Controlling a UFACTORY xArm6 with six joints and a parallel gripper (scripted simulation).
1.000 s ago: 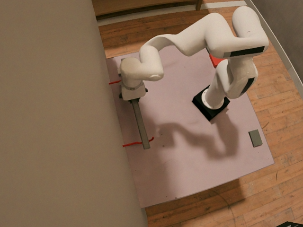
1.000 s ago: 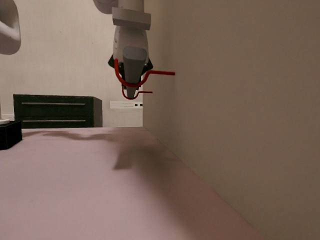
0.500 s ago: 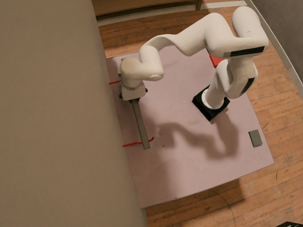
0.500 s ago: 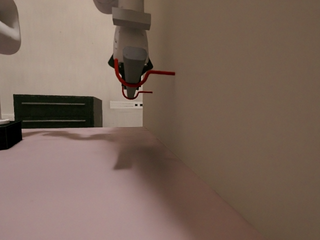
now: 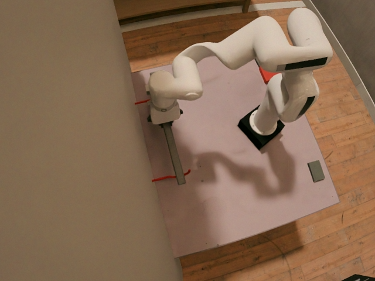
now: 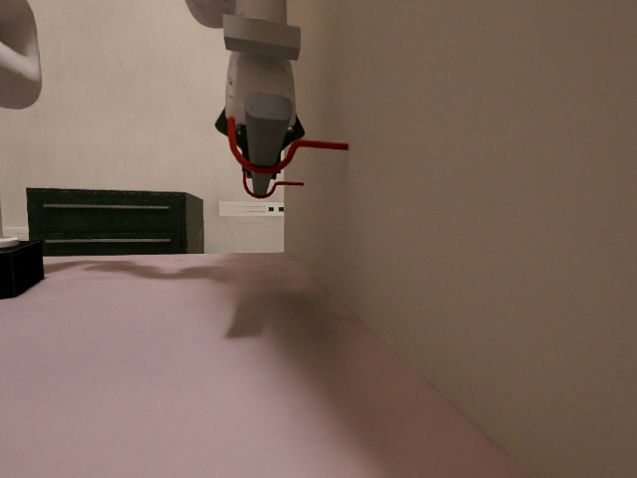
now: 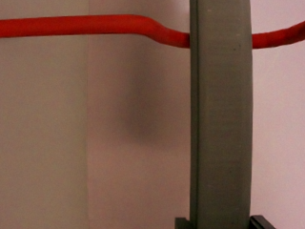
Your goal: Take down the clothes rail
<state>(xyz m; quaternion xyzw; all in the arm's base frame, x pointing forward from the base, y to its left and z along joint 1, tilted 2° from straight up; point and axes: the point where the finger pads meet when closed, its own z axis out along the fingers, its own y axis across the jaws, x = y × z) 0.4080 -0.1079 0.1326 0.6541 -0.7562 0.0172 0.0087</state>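
The grey clothes rail (image 5: 174, 152) rests in two red wall hooks, the near hook (image 5: 171, 177) and the far hook (image 5: 142, 102), high above the pink counter (image 5: 236, 163). My gripper (image 5: 164, 119) is shut on the rail close to the far hook; the arm hides that end. In the low side view the rail (image 6: 264, 138) shows end-on, sitting in the curved near hook (image 6: 267, 163), with the far hook (image 6: 270, 186) behind and my gripper's dark fingers (image 6: 260, 130) at its sides. In the wrist view the rail (image 7: 220, 114) crosses over a hook (image 7: 95, 26).
The tall beige wall (image 5: 69, 145) runs along the counter's left side. The arm's black base (image 5: 260, 128) stands mid-counter. A small grey block (image 5: 316, 170) lies near the right edge, and a red object (image 5: 268, 75) sits behind the arm.
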